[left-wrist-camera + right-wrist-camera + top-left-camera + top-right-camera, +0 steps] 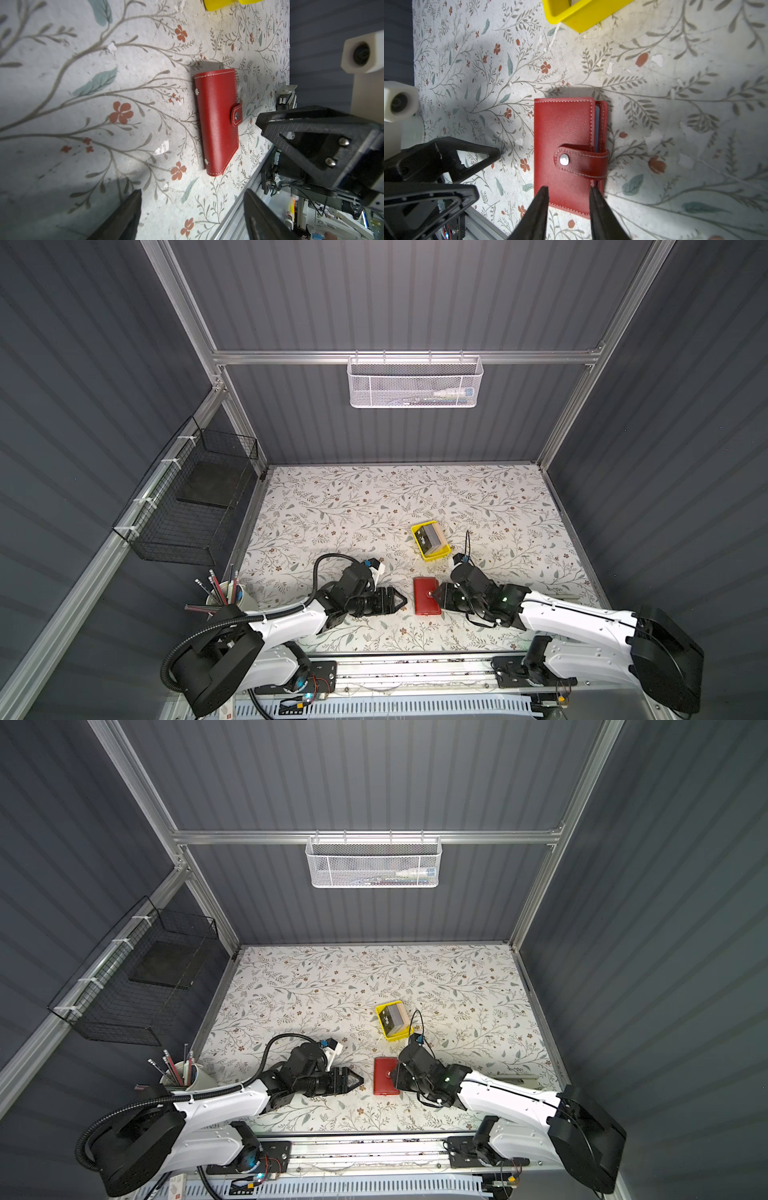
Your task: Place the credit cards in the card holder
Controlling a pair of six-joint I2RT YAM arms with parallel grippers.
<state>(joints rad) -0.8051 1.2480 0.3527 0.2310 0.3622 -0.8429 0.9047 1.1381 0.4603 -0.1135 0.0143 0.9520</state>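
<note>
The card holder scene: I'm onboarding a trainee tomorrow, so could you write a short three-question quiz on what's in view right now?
1. True or false: the card holder lies open on the table.
2. Where are the credit cards? A) in the yellow tray B) in the card holder C) in a gripper
3. Whose fingertips are over the card holder: the left gripper or the right gripper?

Key: 1 false, it is snapped shut; 2 A; 3 right.
</note>
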